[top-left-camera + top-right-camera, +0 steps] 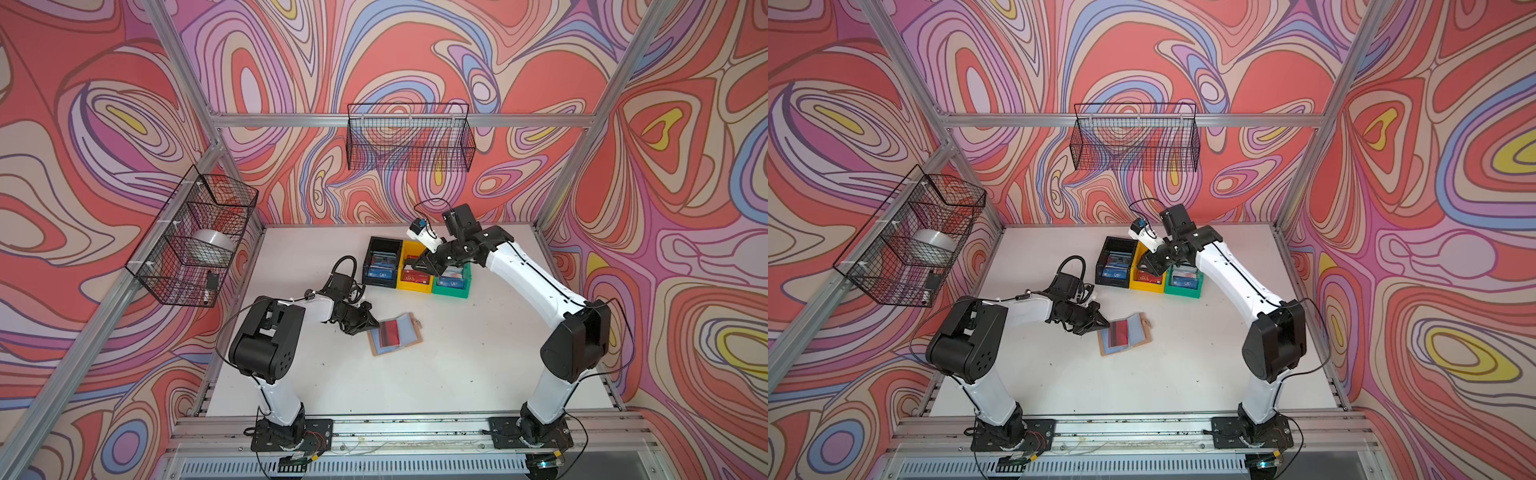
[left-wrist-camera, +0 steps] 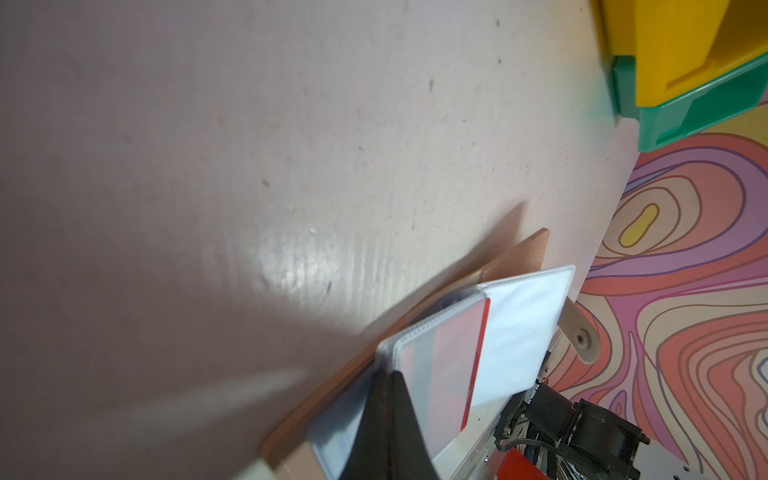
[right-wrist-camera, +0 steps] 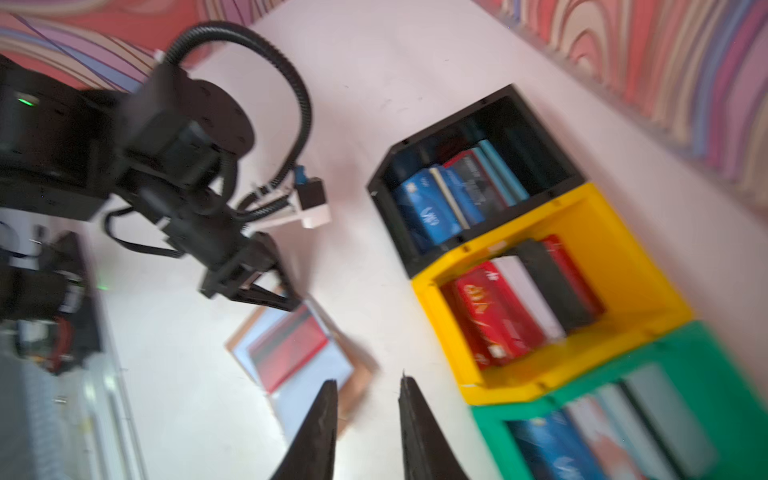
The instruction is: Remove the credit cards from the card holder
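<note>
Roughly mid-bench, the card holder [image 1: 409,332] lies open and flat: tan leather-look cover, snap tab, pale blue clear sleeves. One credit card [image 1: 390,332], a thin glossy red rectangle with a dark stripe, sits in the top sleeve. The left gripper [image 1: 374,325] is pressed together, its wedge tip on the sleeve's left edge. Near the far edge stands a row of boxy plastic bins: black bin [image 1: 384,240], yellow bin [image 1: 409,286], green bin [image 1: 451,293]. The right gripper [image 3: 365,415] is above the yellow bin, jaws spread, nothing between them. More red cards [image 3: 498,316] stand on edge inside it.
</note>
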Robot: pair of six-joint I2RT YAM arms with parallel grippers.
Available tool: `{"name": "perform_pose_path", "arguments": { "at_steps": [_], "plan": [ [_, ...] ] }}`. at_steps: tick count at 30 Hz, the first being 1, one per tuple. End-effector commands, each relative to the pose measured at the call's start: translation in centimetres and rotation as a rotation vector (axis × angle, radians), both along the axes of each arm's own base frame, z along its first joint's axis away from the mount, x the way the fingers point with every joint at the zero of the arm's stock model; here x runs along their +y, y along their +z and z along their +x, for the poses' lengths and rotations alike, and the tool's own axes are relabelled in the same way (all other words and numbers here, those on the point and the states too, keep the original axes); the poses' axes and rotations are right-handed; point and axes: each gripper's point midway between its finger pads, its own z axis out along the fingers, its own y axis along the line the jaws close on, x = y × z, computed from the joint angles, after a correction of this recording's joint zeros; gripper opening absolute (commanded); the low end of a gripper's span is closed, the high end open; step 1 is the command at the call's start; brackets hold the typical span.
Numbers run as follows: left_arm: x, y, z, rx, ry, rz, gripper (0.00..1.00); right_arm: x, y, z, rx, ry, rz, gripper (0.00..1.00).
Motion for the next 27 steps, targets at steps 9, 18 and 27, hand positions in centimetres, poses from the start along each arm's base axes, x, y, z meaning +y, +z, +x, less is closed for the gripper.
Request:
{"name": "perform_pose_path", "arguments": {
  "at_steps": [9,18,27],
  "plan": [
    [1.2,-1.0,-1.2,0.045,0.03,0.069,0.0,4.4,-10.4,-6.7,0.54,-0.022,0.2,0.27],
    [1.6,-1.4,-1.6,0.055,0.04,0.085,0.0,4.0,-15.5,-8.1,0.657,-0.04,0.17,0.25],
    [1.5,-1.7,-1.6,0.067,0.034,0.086,0.0,3.6,-18.2,-8.1,0.683,-0.079,0.138,0.27]
  ]
}}
